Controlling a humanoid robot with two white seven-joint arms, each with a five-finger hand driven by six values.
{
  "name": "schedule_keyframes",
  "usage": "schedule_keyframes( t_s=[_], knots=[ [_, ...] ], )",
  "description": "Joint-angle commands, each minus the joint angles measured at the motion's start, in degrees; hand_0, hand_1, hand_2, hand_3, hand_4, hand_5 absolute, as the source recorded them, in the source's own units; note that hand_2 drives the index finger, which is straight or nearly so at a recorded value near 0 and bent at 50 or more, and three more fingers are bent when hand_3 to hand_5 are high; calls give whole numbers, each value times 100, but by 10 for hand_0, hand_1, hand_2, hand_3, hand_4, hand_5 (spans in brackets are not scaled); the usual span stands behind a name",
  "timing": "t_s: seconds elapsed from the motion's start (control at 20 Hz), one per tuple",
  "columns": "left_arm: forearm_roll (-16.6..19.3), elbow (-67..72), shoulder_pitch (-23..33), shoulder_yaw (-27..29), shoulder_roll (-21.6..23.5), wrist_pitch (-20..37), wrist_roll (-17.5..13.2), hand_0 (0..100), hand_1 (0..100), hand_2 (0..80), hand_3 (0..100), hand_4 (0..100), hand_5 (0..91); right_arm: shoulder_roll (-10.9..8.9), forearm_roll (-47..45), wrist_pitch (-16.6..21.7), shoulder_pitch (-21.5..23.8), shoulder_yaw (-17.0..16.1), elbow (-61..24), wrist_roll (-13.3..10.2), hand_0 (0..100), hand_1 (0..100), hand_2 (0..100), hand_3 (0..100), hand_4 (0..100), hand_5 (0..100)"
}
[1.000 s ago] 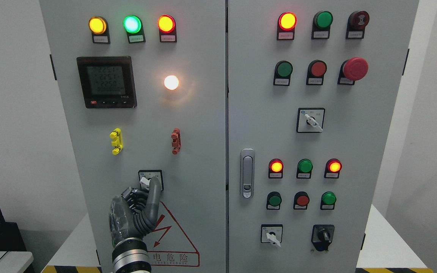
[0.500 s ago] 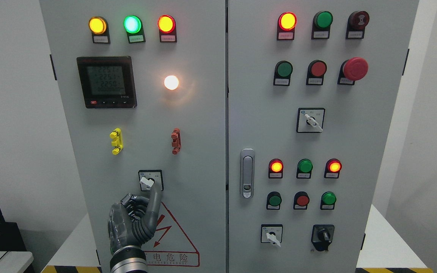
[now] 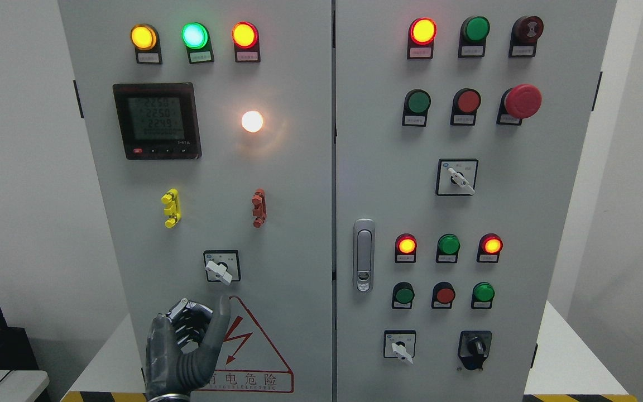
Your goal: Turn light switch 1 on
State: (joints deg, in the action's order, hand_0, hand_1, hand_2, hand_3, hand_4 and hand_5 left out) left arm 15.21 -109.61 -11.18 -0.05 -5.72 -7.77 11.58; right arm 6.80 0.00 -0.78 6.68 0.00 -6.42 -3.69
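Grey cabinet door (image 3: pixel 277 212) carries the rotary switch (image 3: pixel 221 267); its stiff white lever wants pinching; left hand (image 3: pixel 182 349) below it, fingers curled, empty.

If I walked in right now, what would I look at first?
Probably the glowing white lamp in the middle of the left cabinet door, beside the digital meter. Next, the big red mushroom button high on the right door. Low down, the robot's dark left hand hangs just below a small rotary switch.
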Motion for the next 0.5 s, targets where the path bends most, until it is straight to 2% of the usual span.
schedule_keyframes(
  t_s=[0.0,0.05,0.1,0.15,0.2,0.25,0.3,0.35,0.4,0.45],
  knots=[
    [8,107,960,1885,106,513,-367,75,372,651,902,889,720,-3,-141,-1,0,97,0,0,120,389,0,0,0,0],
    [-18,212,1109,2219,115,645,-517,76,370,644,908,887,686,5,-141,-1,0,97,0,0,120,389,0,0,0,0],
    [-62,379,1223,2571,115,847,-710,80,367,623,902,868,576,-3,-141,-1,0,97,0,0,120,389,0,0,0,0],
    [-71,581,1338,2958,106,1119,-886,81,364,607,887,852,530,-3,-141,-1,0,97,0,0,120,389,0,0,0,0],
    [-71,818,1487,3309,106,1392,-1044,84,360,556,855,820,460,-3,-141,-1,0,97,0,0,120,389,0,0,0,0],
    [-71,1082,1663,3564,106,1647,-1167,85,348,478,785,746,344,-3,-141,-1,0,97,0,0,120,389,0,0,0,0],
    [-98,1381,1804,3784,124,1867,-1246,86,339,453,757,714,301,5,-141,-1,0,97,0,0,120,389,0,0,0,0],
    [-115,1750,1891,4012,141,2051,-1281,87,328,410,678,642,216,-3,-141,-1,0,97,0,0,120,389,0,0,0,0],
    [-141,2172,1953,4223,168,2183,-1290,93,306,363,589,563,175,5,-141,-1,0,97,0,0,120,389,0,0,0,0],
    [-150,2594,1988,4364,168,2262,-1290,96,298,352,559,538,165,-3,-141,-1,0,97,0,0,120,389,0,0,0,0]
  ],
)
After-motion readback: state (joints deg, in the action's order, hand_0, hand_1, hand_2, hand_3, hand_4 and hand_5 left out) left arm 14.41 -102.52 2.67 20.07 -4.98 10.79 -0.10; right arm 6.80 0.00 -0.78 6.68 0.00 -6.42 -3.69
